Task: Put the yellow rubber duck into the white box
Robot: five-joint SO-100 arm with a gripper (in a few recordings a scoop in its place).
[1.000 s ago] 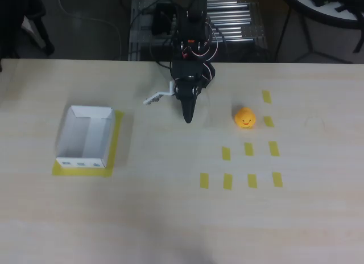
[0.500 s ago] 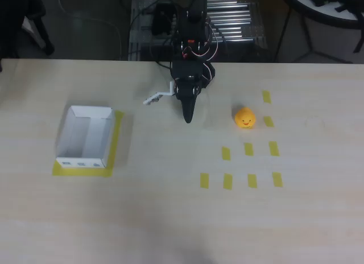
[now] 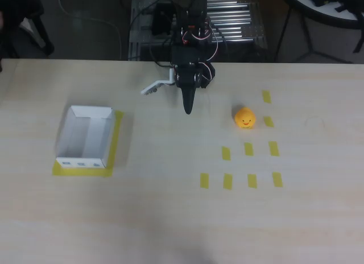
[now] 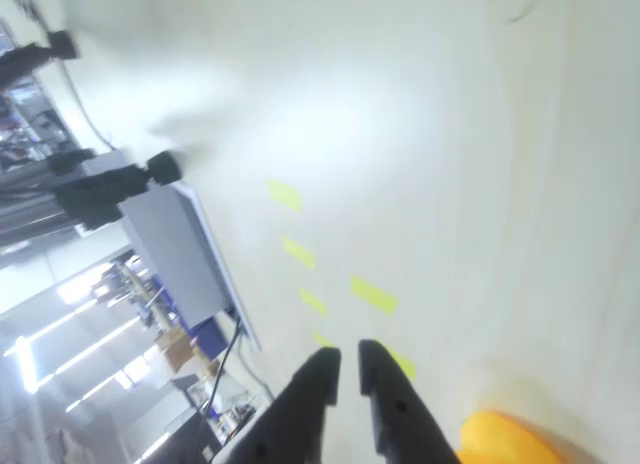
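In the overhead view we are seeing the black two-finger gripper (image 3: 187, 107) of the black robot arm (image 3: 189, 70) pointing toward 6 o'clock over the pale wood-grain table (image 3: 170, 218), its tip hanging above bare tabletop. The two dark fingers are lying close together and nearly parallel; in the wrist view the gripper (image 4: 345, 369) is showing only a thin slit of table between its fingers (image 4: 305, 404), so we are logging it as clenched on nothing.

The small rounded orange-yellow rubber duck with a tiny dark smiling face (image 3: 245, 117) is sitting on the table at roughly 3 o'clock from the gripper tip, apart from it and untouched. In the wrist view the duck (image 4: 505, 439) is appearing as an orange-yellow blur at the bottom edge, at 4 o'clock from the fingertips.

The white rectangular open-top cardboard box with low walls (image 3: 85, 137) is resting well apart from the duck, at about 8 o'clock from the gripper, on a flat yellow tape patch (image 3: 115, 140) that is showing along its 3 o'clock and 6 o'clock sides. Small marks are running along its 6 o'clock wall. The box is holding nothing we can make out.

Short yellow tape strips (image 3: 249, 149) are lying in rows at 5 to 6 o'clock from the duck; one strip (image 3: 268, 121) is sitting just beside the duck at 3 o'clock. A small white plate (image 3: 152, 89) is projecting from the arm toward 8 o'clock.
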